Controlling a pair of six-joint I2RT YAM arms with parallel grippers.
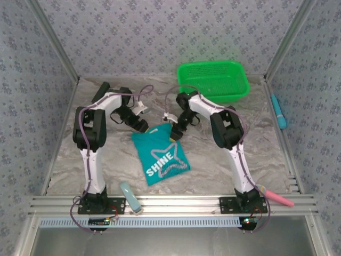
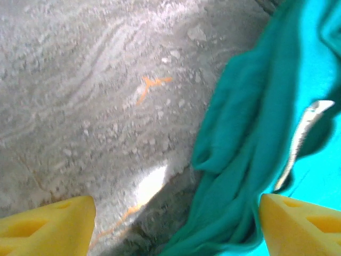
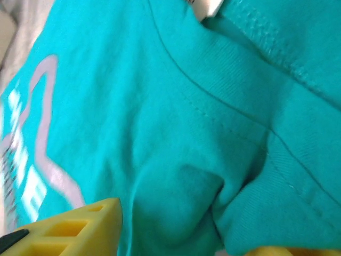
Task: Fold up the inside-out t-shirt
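The inside-out t-shirt [image 1: 160, 157] lies flat mid-table, teal with a white "SHINE" print facing up. My left gripper [image 1: 140, 126] is low at the shirt's far-left corner. In the left wrist view it [image 2: 176, 229] is open, its yellow fingers [image 2: 48, 229] wide apart, with the shirt's rumpled edge [image 2: 250, 133] just inside the right-hand finger. My right gripper [image 1: 176, 132] is down on the far-right corner. Seen from the right wrist, its jaws [image 3: 176, 240] stand apart with a puckered fold of cloth [image 3: 160, 106] between them. A white neck tag [image 3: 205, 6] peeks in at the top.
A bright green mesh basket [image 1: 213, 80] stands at the back right. A blue tool [image 1: 278, 112] lies along the right wall. On the front rail are a pink tool [image 1: 277, 197] and a pale blue one [image 1: 130, 196]. Marbled tabletop [image 1: 256, 154] surrounds the shirt.
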